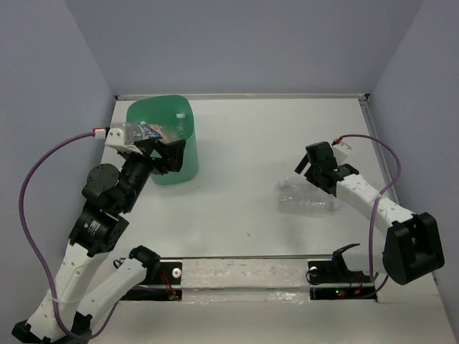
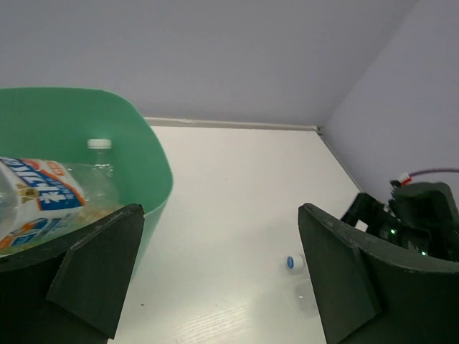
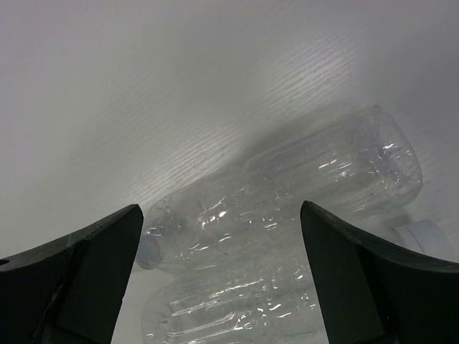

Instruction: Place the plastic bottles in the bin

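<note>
The mint-green bin (image 1: 166,170) stands at the back left. A clear bottle with a blue-white label (image 1: 145,131) lies in its mouth with another clear bottle's white cap (image 1: 181,115) toward the far rim; the left wrist view shows the same bottle (image 2: 43,195) inside the bin (image 2: 154,175). My left gripper (image 1: 166,149) hovers at the bin's near rim, open and holding nothing (image 2: 221,215). Two clear bottles without labels (image 1: 307,199) lie side by side on the table at the right. My right gripper (image 1: 314,179) hangs open just above them (image 3: 220,211), over one bottle (image 3: 323,168) and the other (image 3: 229,304).
A raised lip (image 1: 244,95) edges the white table at the back and sides. A metal rail (image 1: 244,275) with the arm bases runs along the near edge. A blue-and-white cap (image 2: 292,262) of a clear bottle and the right arm (image 2: 419,215) show in the left wrist view.
</note>
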Tool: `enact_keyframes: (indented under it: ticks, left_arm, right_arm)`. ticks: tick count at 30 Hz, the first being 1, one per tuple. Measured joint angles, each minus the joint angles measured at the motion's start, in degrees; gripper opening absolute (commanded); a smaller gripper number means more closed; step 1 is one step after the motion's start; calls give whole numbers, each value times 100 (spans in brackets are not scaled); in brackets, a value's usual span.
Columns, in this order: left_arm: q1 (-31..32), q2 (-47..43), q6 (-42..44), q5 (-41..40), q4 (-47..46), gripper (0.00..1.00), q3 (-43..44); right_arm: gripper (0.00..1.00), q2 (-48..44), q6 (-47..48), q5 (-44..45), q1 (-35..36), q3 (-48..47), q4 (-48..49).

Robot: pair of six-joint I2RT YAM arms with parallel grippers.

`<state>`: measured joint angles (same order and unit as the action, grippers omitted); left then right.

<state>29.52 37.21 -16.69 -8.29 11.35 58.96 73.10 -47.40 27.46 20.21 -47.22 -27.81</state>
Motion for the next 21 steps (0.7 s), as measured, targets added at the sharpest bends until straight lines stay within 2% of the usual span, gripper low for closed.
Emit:
enact_keyframes:
  ticks: [4,10,17,21]
  left_arm:
    - [9,-173,-46,846,-275,99,-376]
    - [138,-101,-79,1506,-520,99,-761]
    - [345,-90,-188,1698,-605,99,-1259]
    - [448,-20,-210,1711,-651,99,-1290]
  right_arm:
    - [99,96,-210,-173,-31,76,177]
    - [99,474,-345,-142,-57,20,688]
    - [97,634,-535,-260,-129,24,813]
    - [92,570,-566,-304,-129,136,678]
